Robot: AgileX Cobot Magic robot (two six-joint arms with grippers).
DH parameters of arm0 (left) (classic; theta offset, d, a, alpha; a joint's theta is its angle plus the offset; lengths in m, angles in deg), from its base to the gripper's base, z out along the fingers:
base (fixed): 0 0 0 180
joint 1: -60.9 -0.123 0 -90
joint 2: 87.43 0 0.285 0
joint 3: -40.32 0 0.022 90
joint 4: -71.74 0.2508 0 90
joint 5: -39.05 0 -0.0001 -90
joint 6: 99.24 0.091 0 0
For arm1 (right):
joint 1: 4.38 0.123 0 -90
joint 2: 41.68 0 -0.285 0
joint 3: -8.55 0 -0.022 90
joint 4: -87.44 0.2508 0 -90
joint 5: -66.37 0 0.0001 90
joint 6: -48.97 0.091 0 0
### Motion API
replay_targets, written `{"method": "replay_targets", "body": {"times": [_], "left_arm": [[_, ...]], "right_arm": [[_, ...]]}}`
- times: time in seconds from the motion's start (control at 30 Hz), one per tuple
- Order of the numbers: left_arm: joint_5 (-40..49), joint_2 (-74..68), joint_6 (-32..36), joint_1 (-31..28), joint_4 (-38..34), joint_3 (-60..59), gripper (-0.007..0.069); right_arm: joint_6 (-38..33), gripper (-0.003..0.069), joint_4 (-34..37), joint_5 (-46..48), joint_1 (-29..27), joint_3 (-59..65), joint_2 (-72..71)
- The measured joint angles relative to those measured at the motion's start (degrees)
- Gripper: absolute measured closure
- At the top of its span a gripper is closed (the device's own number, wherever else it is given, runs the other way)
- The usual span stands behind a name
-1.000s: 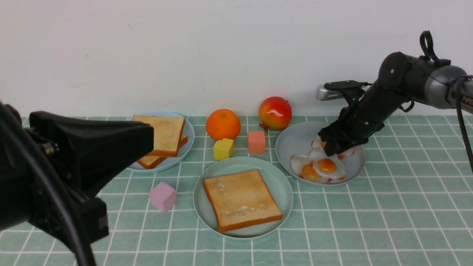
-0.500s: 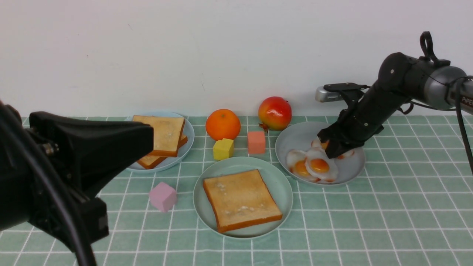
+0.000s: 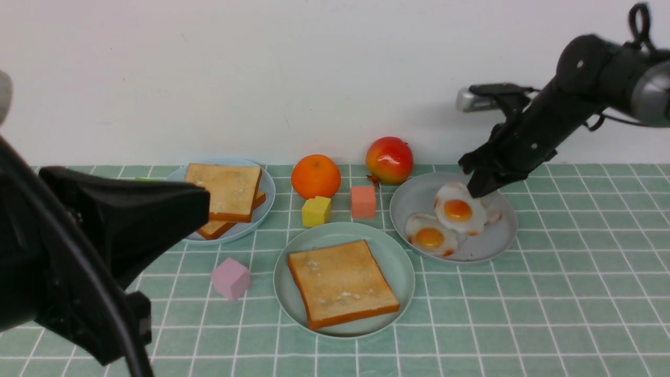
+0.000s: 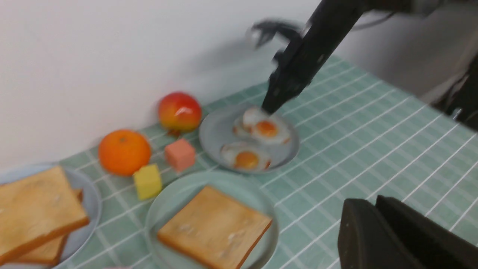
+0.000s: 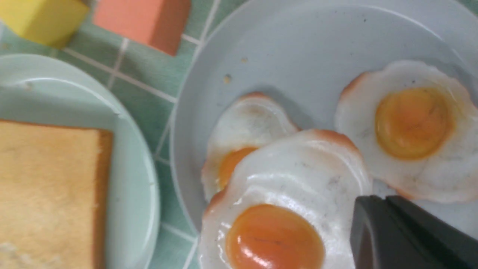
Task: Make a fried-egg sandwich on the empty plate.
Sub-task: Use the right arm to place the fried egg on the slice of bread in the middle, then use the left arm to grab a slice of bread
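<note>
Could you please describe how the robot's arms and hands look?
Both are matte black. The right arm has a silver-grey joint, a black cable loop and a silver camera above its tapered right hand. The left hand is a broad black wedge with a thick black cable beside it.

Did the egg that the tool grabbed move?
Yes. The egg went up, lifting off the grey plate, which stayed put. The right tool is pinching its edge.

Front view looks across the table point(image 3: 523, 314); the close, downward right wrist view shares the mint-green plate point(image 5: 130, 168).
</note>
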Motion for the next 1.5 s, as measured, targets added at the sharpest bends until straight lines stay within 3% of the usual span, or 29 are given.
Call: {"method": "replay_targets", "body": {"times": [0.3, 0.6, 0.9, 1.07, 1.33, 1.43, 1.5], "left_arm": [[8.2, 0.0, -0.8, 0.0, 5.7, 0.0, 0.0568], [10.2, 0.0, -4.3, 0.0, 10.1, 0.0, 0.0566], [10.2, 0.0, -4.5, 0.0, 10.1, 0.0, 0.0564], [10.2, 0.0, -4.5, 0.0, 10.1, 0.0, 0.0564], [10.5, 0.0, -4.6, 0.0, 10.0, 0.0, 0.0561], [12.3, -0.5, -5.0, 0.0, 9.5, 0.0, 0.0558], [14.3, -1.6, -5.5, 0.0, 9.5, 0.2, 0.0557]], "right_arm": [[2.2, 0.0645, 2.6, 5.5, 3.6, 0.0, -4.2], [6.8, 0.0643, 3.1, 4.5, 19.0, 2.7, -4.3], [10.7, 0.0632, 2.7, -3.1, 20.0, 2.8, 1.6], [11.9, 0.0585, 2.6, -5.5, 20.0, 2.9, 3.5], [12.0, 0.0279, 0.8, -5.8, 20.0, 2.9, 3.4], [12.3, 0.0269, -1.0, -2.0, 20.0, 3.1, -0.5], [13.4, 0.0312, -3.9, 2.2, 20.0, 3.1, -4.9]]}}
